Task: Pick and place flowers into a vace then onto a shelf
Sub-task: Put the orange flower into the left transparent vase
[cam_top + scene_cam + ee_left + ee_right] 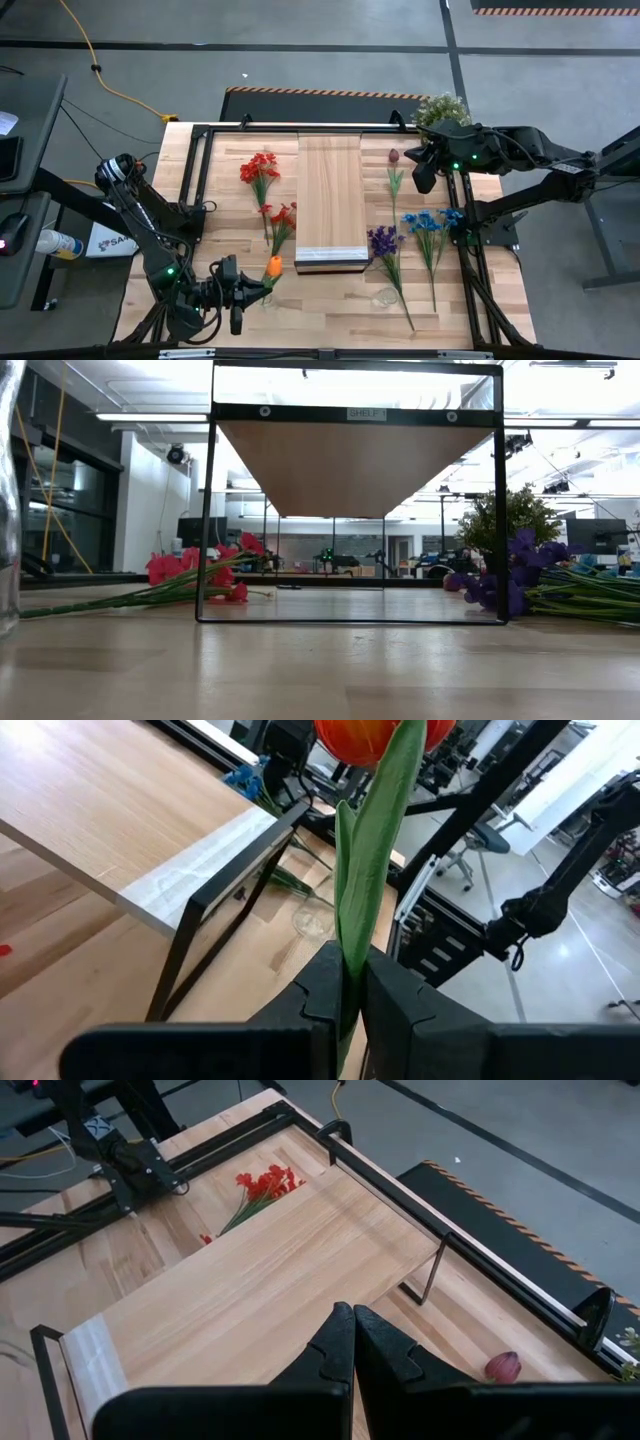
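- Left gripper (240, 290) near the front-left corner of the tabletop (330, 310), fingers (400, 1010) clamped on the green stem of an orange flower (273, 266); the orange head sits just left of the shelf's front end.
- Two red flower bunches lie on the tabletop left of the shelf: one (259, 170) toward the back edge, the other (282, 216) nearer mid-depth.
- Shelf (330, 195) stands mid-table on a black frame, running back to front, pale edge at the front.
- Small clear vase (386, 296) on the tabletop right of the shelf's front end, near the front edge.
- Purple flowers (383, 241) lie just right of the shelf, blue flowers (430, 224) further right.
- Single maroon flower (394, 157) lies right of the shelf, toward the back.
- Right gripper (424, 172) hangs near the back-right corner, fingers (340, 1350) pressed together, holding nothing.
- Potted plant (441, 108) at the back-right corner.
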